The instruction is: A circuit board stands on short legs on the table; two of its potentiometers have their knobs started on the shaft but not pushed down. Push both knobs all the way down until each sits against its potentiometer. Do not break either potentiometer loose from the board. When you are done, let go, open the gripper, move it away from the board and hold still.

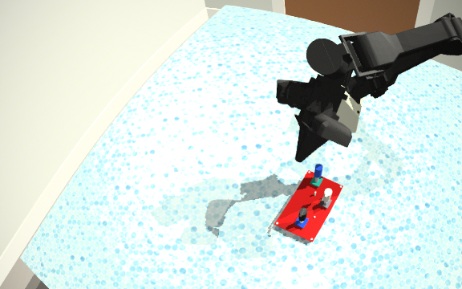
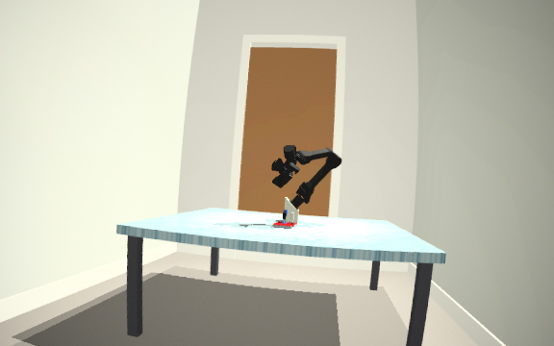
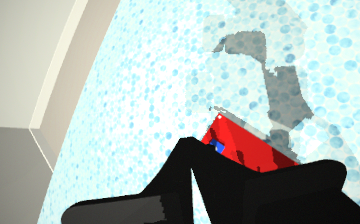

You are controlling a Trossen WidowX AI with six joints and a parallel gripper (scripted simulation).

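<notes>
The red circuit board point(image 1: 313, 229) point(image 2: 284, 225) point(image 3: 253, 152) stands on the table. In the top view, a blue knob point(image 1: 318, 170) stands over the green potentiometer point(image 1: 316, 182) at the far end, with some shaft showing. A white knob point(image 1: 328, 192) sits on a grey shaft above the grey potentiometer point(image 1: 326, 202). A black knob point(image 1: 303, 213) stands over the blue potentiometer point(image 1: 301, 222) point(image 3: 220, 148); any gap there is too small to tell. My gripper point(image 1: 299, 160) point(image 3: 186, 143) is shut and empty, above the board's far end. Its fingers hide most knobs in the wrist view.
The arm point(image 1: 419, 40) point(image 2: 322, 175) reaches in from the back right. A pale upright plate point(image 1: 350, 113) point(image 2: 290, 211) stands at its base, behind the board. Small pins point(image 1: 315, 193) rise from the board between the potentiometers. The arm's shadow falls left of the board.
</notes>
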